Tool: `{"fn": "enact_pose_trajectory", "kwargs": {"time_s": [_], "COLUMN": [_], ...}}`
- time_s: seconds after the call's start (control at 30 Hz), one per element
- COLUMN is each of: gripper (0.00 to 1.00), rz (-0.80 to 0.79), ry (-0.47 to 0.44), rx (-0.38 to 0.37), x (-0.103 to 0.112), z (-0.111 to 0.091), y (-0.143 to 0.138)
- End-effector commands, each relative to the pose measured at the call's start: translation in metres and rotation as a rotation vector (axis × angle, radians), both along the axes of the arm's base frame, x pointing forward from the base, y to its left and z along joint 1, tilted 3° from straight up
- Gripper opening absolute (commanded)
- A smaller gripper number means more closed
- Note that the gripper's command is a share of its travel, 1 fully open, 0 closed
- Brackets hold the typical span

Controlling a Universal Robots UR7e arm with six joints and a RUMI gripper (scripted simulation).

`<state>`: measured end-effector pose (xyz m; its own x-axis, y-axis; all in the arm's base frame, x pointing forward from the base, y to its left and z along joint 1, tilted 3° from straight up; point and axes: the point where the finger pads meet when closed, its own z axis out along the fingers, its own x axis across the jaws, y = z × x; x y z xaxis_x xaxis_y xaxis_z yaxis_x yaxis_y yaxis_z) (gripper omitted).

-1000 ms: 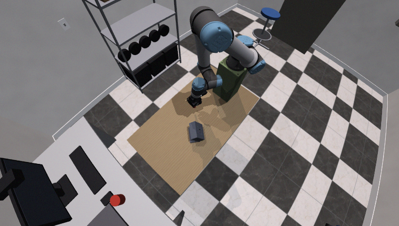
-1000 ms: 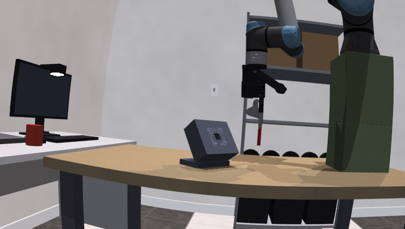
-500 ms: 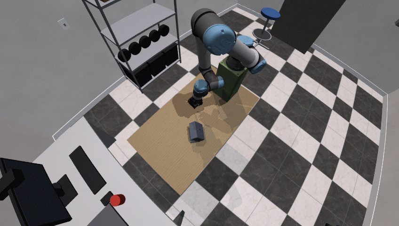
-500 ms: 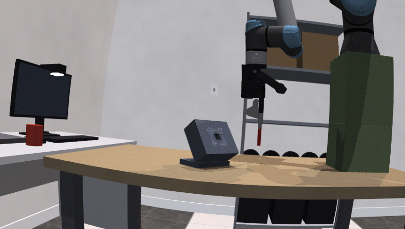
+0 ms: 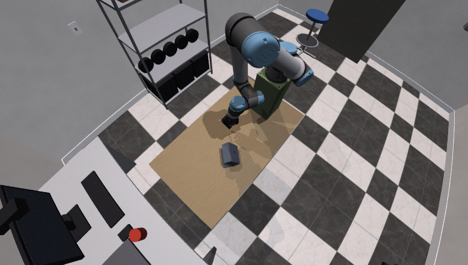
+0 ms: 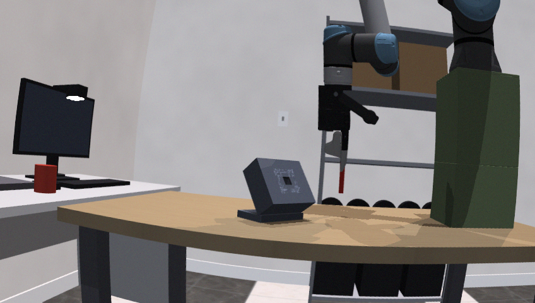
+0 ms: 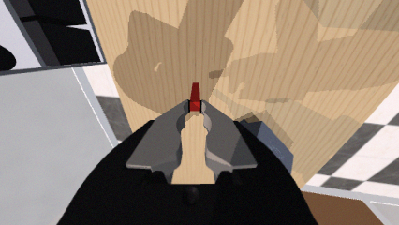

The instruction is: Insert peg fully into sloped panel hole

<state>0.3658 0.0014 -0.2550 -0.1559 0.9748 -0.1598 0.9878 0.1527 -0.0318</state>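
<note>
Gripper (image 5: pixel 230 126) (image 6: pixel 342 167) (image 7: pixel 195 100) pinched tight, and what a grip: the red peg (image 6: pixel 340 182) (image 7: pixel 196 94) was caught right between the fingertips! It was held pointing down, close to upright in the exterior view, its lower length left exposed beneath the tips. In the top view, the peg could not be made out.

And the target? The sloped panel (image 5: pixel 232 153) (image 6: pixel 300 191) (image 7: pixel 276 149) was seen well apart from the peg, carried on a flat foot (image 6: pixel 247 214) that was set down on the counter (image 5: pixel 184 170) (image 6: pixel 187 240) (image 7: pixel 262 47). Its square hole (image 5: pixel 234 152) (image 6: pixel 286 180) was left unfilled, with pale speckled marks spread around it. No insertion made, then, and no release either!

High over the counter, the peg was suspended, nothing touched by its lower end. In the wrist view, the panel was partly hidden by the gripper's dark body, and its hole could not be picked out.

Behind the action, the arm was borne by a green pedestal (image 5: pixel 269 103) (image 6: pixel 474 149) at one end of the counter. Over on the white desk (image 5: pixel 70 175) (image 6: pixel 150 188), a red cup (image 5: pixel 135 234) (image 6: pixel 45 178) was placed near a black keyboard (image 5: pixel 102 199) (image 6: pixel 95 184).
</note>
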Motion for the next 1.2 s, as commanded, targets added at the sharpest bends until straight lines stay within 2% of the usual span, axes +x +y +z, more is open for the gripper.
{"fn": "enact_pose_trajectory", "kwargs": {"time_s": [0.0,1.17], "gripper": [0.0,0.0], "rz": [0.014,0.096], "ry": [-0.003,-0.011], "rx": [-0.015,-0.087], "x": [0.002,0.005], "z": [0.0,-0.001], "y": [0.002,0.019]}}
